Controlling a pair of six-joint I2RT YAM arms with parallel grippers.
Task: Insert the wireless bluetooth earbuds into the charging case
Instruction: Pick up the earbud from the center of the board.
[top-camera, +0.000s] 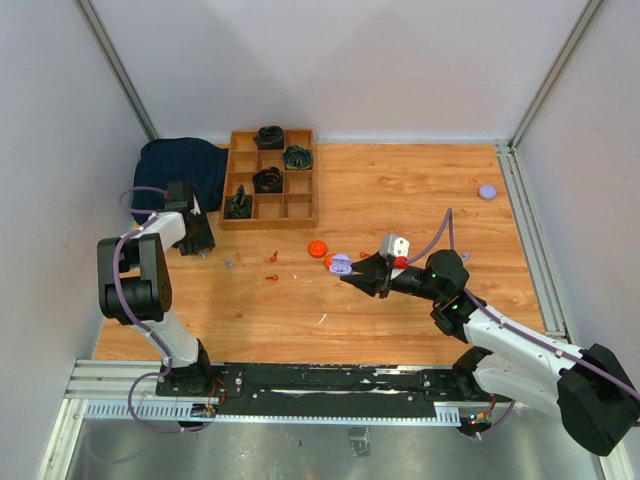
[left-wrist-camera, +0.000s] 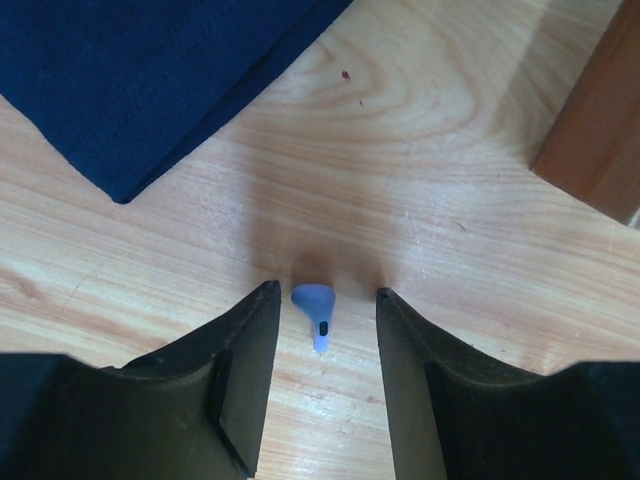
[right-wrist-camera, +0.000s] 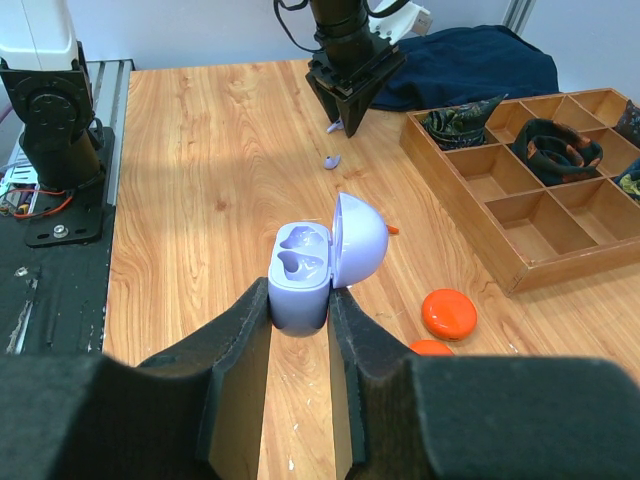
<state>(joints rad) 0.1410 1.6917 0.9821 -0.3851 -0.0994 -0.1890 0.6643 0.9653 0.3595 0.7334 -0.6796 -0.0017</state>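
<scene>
A pale lilac earbud (left-wrist-camera: 315, 313) lies on the wood between the fingers of my left gripper (left-wrist-camera: 323, 292). The jaws stand apart with a gap on each side of the bud. In the top view this gripper (top-camera: 203, 250) points down at the table's left side. My right gripper (right-wrist-camera: 299, 292) is shut on the lilac charging case (right-wrist-camera: 300, 275). The case's lid stands open and both wells are empty. In the top view the case (top-camera: 341, 265) is held mid-table. A second lilac earbud (top-camera: 228, 263) and two orange earbuds (top-camera: 274, 255) (top-camera: 271, 277) lie loose between the arms.
A navy cloth (top-camera: 180, 165) lies at the back left beside a wooden compartment tray (top-camera: 298, 208) that holds rolled items. Two orange discs (top-camera: 317, 248) (right-wrist-camera: 448, 313) sit near the case. A lilac disc (top-camera: 487, 191) rests at the far right.
</scene>
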